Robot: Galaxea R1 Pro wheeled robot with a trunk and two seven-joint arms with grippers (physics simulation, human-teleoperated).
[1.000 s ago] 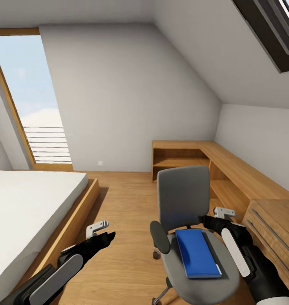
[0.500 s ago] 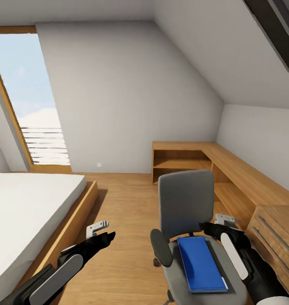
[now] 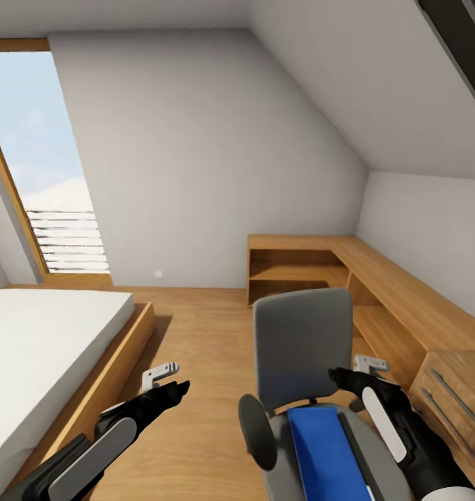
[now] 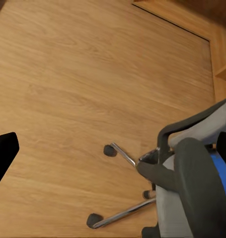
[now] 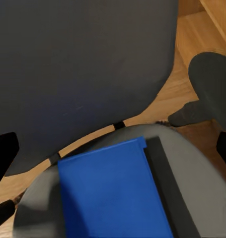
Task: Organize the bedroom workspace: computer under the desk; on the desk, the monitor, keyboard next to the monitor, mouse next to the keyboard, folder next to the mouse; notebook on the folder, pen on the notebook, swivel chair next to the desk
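Observation:
The swivel chair [image 3: 303, 344] stands close in front of me with its grey back upright; its chrome base [image 4: 123, 212] and black armrest [image 4: 194, 186] show in the left wrist view. The bright-blue folder [image 3: 326, 456] lies flat on the seat, also seen as folder [image 5: 113, 198], with a dark strip [image 5: 161, 183] along one long edge. My right gripper [image 3: 352, 371] is open, held just above the seat beside the chair back, over the folder's far end. My left gripper [image 3: 166, 380] is open above bare floor, left of the chair.
A bed [image 3: 42, 334] in a wooden frame fills the left. A low wooden shelf unit [image 3: 300, 257] runs along the back right wall, and a light-wood drawer chest [image 3: 453, 383] stands right of the chair. Wood floor [image 3: 195, 334] lies between bed and chair.
The whole picture has shifted: the camera has come nearer the chair, so chair and folder sit lower and larger. Both arms keep the same pose.

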